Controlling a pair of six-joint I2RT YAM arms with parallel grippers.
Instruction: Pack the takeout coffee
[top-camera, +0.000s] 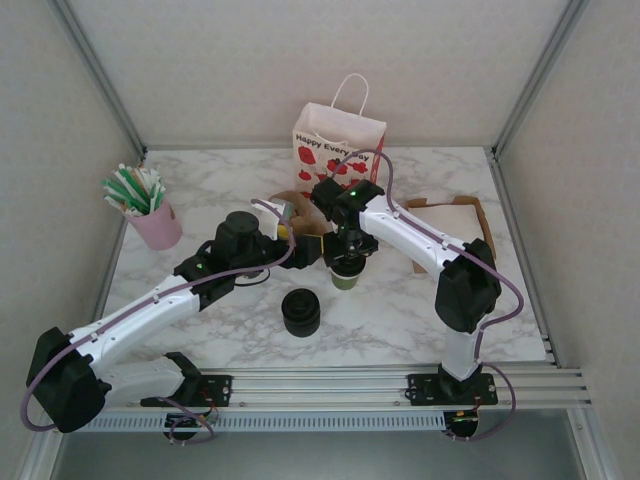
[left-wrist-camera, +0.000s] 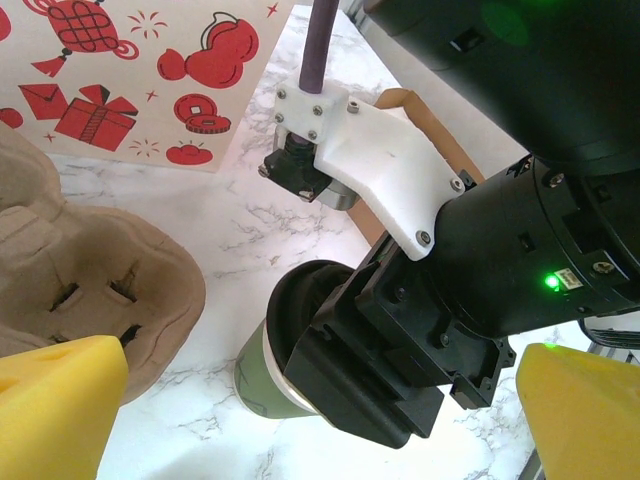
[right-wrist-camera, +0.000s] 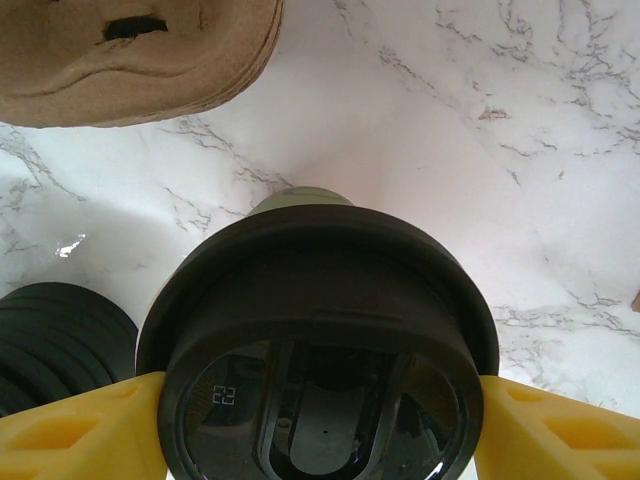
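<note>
1. Top view: the coffee (top-camera: 345, 281) stood upright on the table (top-camera: 420, 300), just in front of the bag (top-camera: 338, 150), with its long axis vertical. The right tool (top-camera: 348, 262) hung straight over it, pointing down. The left tool (top-camera: 303, 245) lay to one side, no farther from the bag. The bag's mouth faced up, so I judged that the cup had to rise along its own axis before travelling to the bag. The wrist hid the jaws in this view.
2. Left wrist view: the left tool (left-wrist-camera: 320, 440) was spread wide, and its yellow pads (left-wrist-camera: 50, 400) gripped nothing. This side-on look showed the coffee (left-wrist-camera: 262, 375) by its green body, base flat on the marble. The carrier (left-wrist-camera: 90, 280) lay beside it, on the bag's (left-wrist-camera: 150, 70) side. The right arm's black housing covered the lid.
3. Right wrist view: the right tool (right-wrist-camera: 320, 430) had its pads (right-wrist-camera: 80, 430) against opposite sides of the black lid, pinching the coffee (right-wrist-camera: 320, 300) at the rim. That contact was what the other views hid. The lids (right-wrist-camera: 50, 340) sat close by, on the side away from the bag.
</note>
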